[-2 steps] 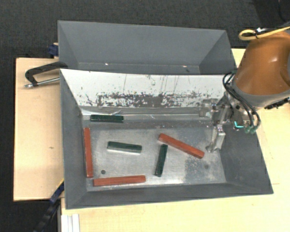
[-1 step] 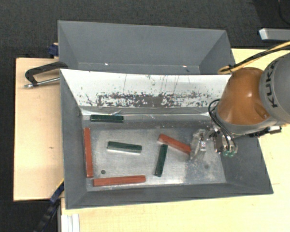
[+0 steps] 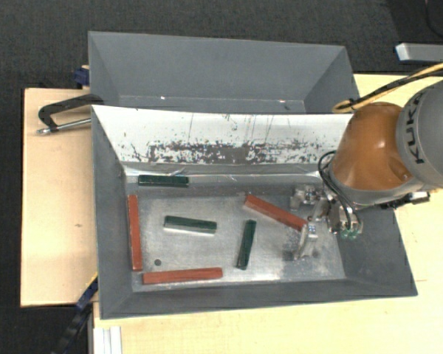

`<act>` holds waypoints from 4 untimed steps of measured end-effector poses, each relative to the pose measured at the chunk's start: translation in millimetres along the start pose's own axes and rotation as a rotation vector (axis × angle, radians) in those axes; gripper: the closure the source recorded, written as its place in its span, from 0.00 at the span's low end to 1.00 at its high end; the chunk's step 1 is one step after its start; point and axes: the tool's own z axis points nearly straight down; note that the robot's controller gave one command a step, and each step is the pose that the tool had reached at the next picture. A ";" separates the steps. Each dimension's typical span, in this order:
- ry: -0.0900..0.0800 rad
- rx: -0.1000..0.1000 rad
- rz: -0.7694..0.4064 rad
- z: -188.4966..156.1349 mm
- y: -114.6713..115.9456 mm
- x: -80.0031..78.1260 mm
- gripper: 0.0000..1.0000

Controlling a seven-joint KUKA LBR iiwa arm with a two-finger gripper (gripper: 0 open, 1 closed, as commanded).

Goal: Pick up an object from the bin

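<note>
Hand [image 3: 308,234] sits low at the right end of the bin [image 3: 229,290]; I cannot tell whether it is wide or narrow. Nearest is the red bar [image 3: 272,212], slanting from the bin's middle toward the hand, near end apparently touching it.

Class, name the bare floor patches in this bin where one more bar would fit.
Bare floor lies at the back, between the wall-side green bar and the tilted red bar, and between the slanted green bar and the gripper. It is mostly bare round the gripper.
</note>
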 end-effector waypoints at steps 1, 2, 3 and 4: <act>0.000 0.000 0.000 0.2 0.1 0.1 1.00; 0.000 0.000 0.000 0.2 0.1 0.1 1.00; 0.001 0.000 -0.006 -35.4 6.8 -1.8 1.00; 0.001 0.000 -0.015 -98.4 6.9 4.6 1.00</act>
